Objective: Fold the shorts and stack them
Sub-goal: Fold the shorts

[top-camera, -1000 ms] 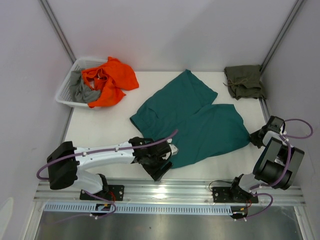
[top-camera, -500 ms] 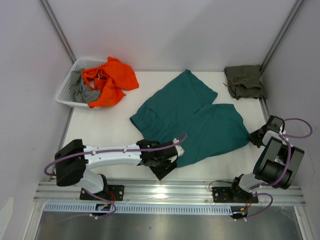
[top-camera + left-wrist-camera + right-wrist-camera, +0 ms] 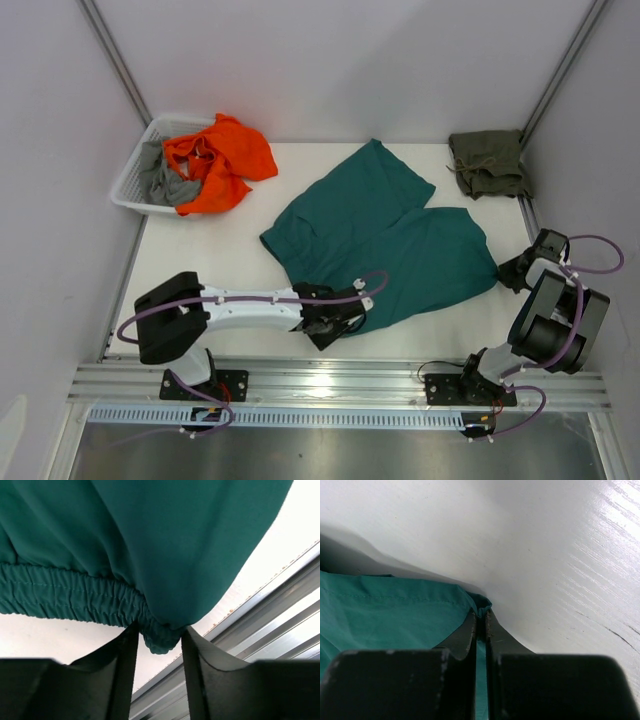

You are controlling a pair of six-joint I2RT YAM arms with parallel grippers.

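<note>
Left gripper: jaws pinch a bunched bit of elastic waistband on the teal shorts, at their near edge, close to the table's near rail. Right gripper: jaws pressed almost together on a thin hem corner at the shorts' right end. Teal shorts lie spread mid-table. Olive shorts sit folded in the far right corner, well apart. Basket, far left, holds orange cloth and grey cloth.
</note>
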